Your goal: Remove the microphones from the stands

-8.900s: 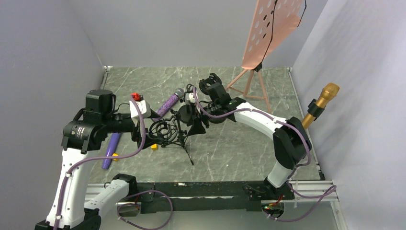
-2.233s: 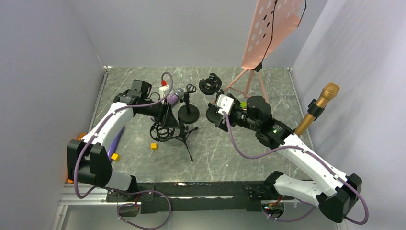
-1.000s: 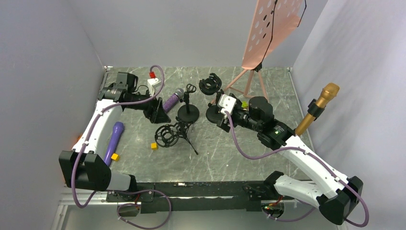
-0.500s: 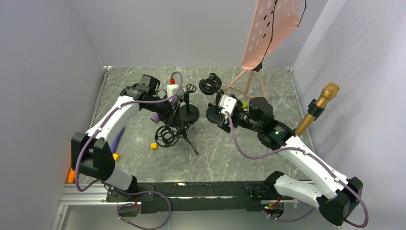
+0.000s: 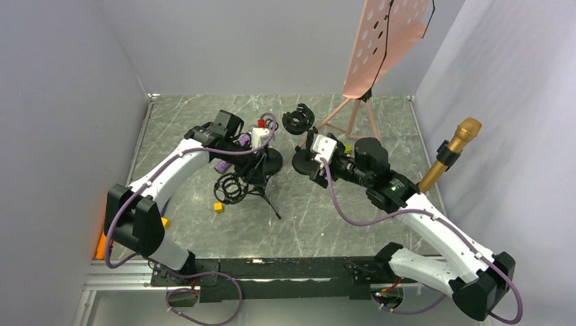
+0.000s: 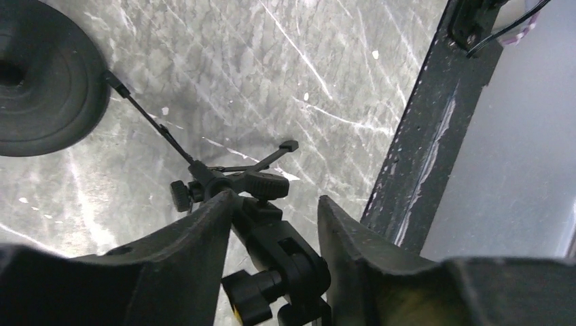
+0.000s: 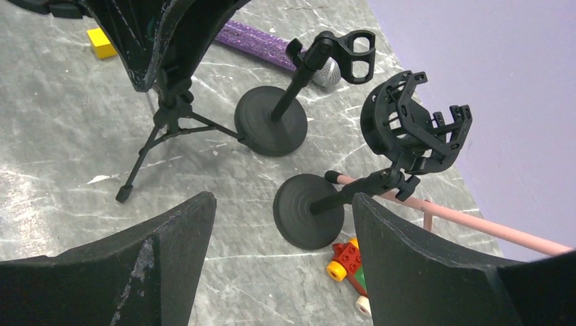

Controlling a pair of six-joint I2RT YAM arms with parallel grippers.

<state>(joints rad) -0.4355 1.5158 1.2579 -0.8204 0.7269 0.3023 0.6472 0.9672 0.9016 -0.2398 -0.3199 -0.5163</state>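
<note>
Tabletop [image 5: 339, 217] is grey marble pattern, with a pink music stand [image 5: 387, 41] at the far right and a gold microphone [image 5: 454, 148] leaning on the right wall. My left gripper [image 6: 274, 204] sits over the black tripod stand [image 6: 210, 183], one finger on each side of its upper joint and close against it; I cannot tell whether they pinch it or only straddle it. My right gripper [image 7: 282, 200] hovers well above the table, jaws wide with nothing between them. Before it stand a round-base stand with an empty clip [image 7: 270, 122] and a second round-base stand with a shock mount [image 7: 407, 125]. The purple microphone [image 7: 261, 46] lies low behind the clip stand, silver head just beside it, its other end hidden by the left gripper. Toy bricks [image 7: 346, 261] sit beside the shock-mount stand's base; a yellow block [image 7: 102, 42] lies beyond the tripod.
</note>
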